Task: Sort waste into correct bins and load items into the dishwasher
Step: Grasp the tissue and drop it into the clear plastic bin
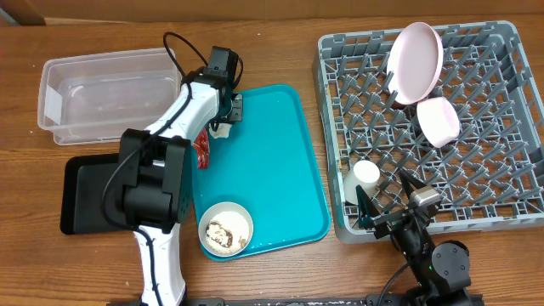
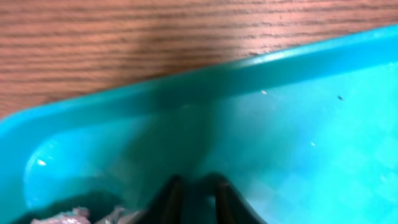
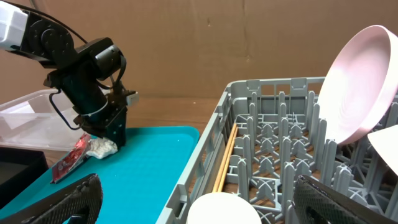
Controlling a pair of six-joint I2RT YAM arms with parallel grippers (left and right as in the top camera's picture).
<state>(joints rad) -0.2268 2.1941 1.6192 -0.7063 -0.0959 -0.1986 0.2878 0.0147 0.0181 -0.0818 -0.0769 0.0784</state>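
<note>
The wooden desk [image 1: 280,42] carries a square grey plastic dish rack [image 1: 327,127] on the right. A large teal serving tray [image 1: 272,153] is in the middle, and a clear rectangular tub [image 1: 110,89] and a shallow black tray [image 1: 85,195] are on the left.

The round pale pink plate [image 1: 415,61], the small pink bowl [image 1: 438,119] and the white cup [image 1: 366,173] stand in the rack. An off-white bowl [image 1: 248,223] of rice scraps waits on the teal tray.

The right end effector [image 1: 384,194] hovers spread wide over the rack's front edge. The left end effector [image 2: 194,186] is down in the teal tray's far corner, its fingers drawn nearly together. The small crumpled white tissue [image 3: 99,147] lies just beside them, next to the crumpled red wrapper [image 1: 201,153]. I cannot tell whether a fold of the tissue is caught.

The step is probably picking up the tissue. A slow, straight lift would show whether it comes away, and it should clear the tray's lip before swinging towards a bin.
</note>
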